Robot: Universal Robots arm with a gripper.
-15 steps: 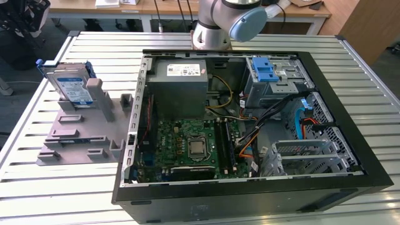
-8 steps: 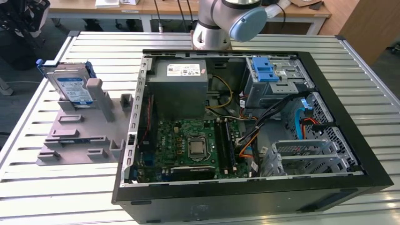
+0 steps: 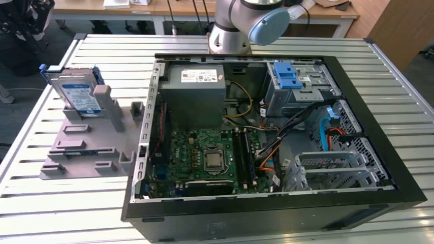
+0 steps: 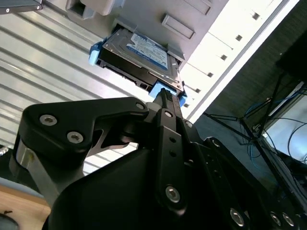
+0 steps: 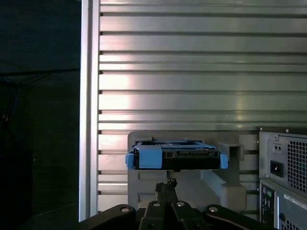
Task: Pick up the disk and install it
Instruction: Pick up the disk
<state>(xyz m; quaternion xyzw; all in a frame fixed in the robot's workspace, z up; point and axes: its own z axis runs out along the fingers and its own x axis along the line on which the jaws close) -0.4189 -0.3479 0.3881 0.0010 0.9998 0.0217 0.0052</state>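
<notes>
The disk (image 3: 76,94) stands tilted on its edge in a grey holder (image 3: 85,147) on the slatted table, at the exterior view's left of the open computer case. It has a blue-and-white label and blue rails. In both wrist views my gripper (image 5: 167,184) (image 4: 162,97) is shut with nothing held, its black fingertips together and a short way off the disk (image 5: 175,156) (image 4: 138,51). The tips point at the disk's blue-railed end. The arm's base (image 3: 234,25) stands behind the case.
The open computer case (image 3: 271,206) lies on the table (image 3: 54,203), with a grey power supply (image 3: 193,84), a motherboard (image 3: 210,157) and a grey drive bay with a blue latch (image 3: 295,81) inside. The table's edge (image 5: 88,96) runs close beside the holder.
</notes>
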